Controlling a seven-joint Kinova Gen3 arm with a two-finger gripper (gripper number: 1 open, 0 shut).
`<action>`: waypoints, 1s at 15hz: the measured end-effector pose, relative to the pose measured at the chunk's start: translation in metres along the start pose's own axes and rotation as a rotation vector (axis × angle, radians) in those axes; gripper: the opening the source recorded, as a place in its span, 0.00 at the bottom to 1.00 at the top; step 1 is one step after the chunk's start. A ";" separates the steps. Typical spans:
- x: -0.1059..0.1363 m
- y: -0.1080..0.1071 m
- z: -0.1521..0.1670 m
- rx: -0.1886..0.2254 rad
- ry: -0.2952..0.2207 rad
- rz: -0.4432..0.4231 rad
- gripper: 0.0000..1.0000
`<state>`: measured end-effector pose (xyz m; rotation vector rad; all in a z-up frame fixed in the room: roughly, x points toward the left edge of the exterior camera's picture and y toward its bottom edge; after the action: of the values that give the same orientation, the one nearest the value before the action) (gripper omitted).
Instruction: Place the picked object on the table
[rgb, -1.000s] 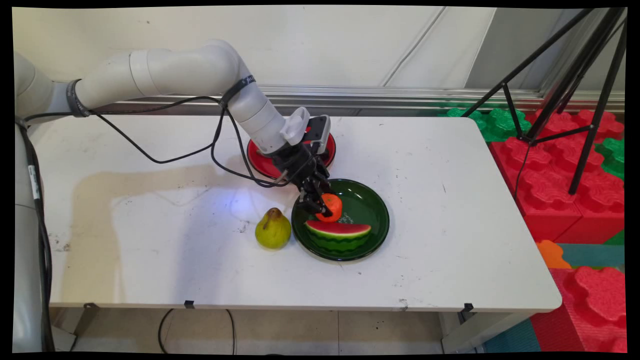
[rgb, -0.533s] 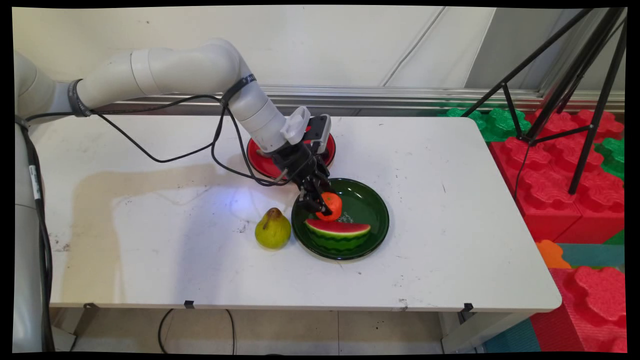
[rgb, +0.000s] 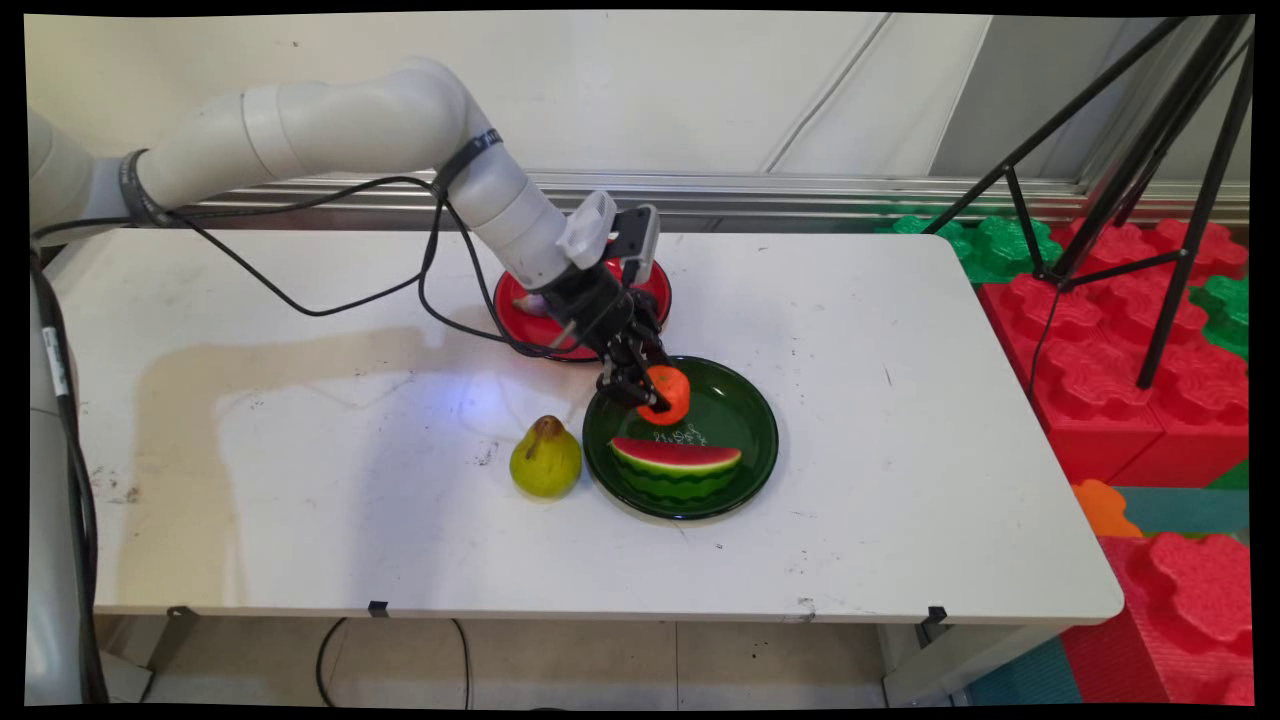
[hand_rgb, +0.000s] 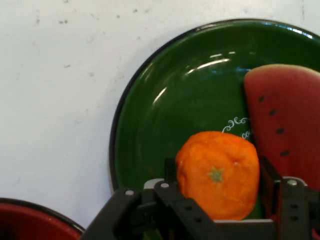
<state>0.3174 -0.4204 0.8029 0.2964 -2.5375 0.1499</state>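
- Gripping an orange (rgb: 666, 392), the gripper (rgb: 643, 392) hangs over the green plate (rgb: 752, 425) in the main view, jaws clamped on the fruit; a watermelon slice (rgb: 676, 466) lies in that plate, a pear (rgb: 545, 459) just beside its left rim on the tabletop (rgb: 300, 420), a red plate (rgb: 655, 292) behind.
- Hand view: the orange (hand_rgb: 218, 174) sits between the fingers (hand_rgb: 270, 176), above the green plate (hand_rgb: 165, 125), next to the watermelon slice (hand_rgb: 287, 120); a red plate (hand_rgb: 30, 225) edge shows at the lower left.
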 end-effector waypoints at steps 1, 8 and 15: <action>0.001 0.001 -0.005 0.008 0.008 -0.004 0.00; 0.003 0.010 -0.050 0.060 0.081 -0.035 0.00; -0.011 0.025 -0.100 0.092 0.126 -0.066 0.00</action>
<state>0.3738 -0.3769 0.8786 0.3944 -2.3971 0.2522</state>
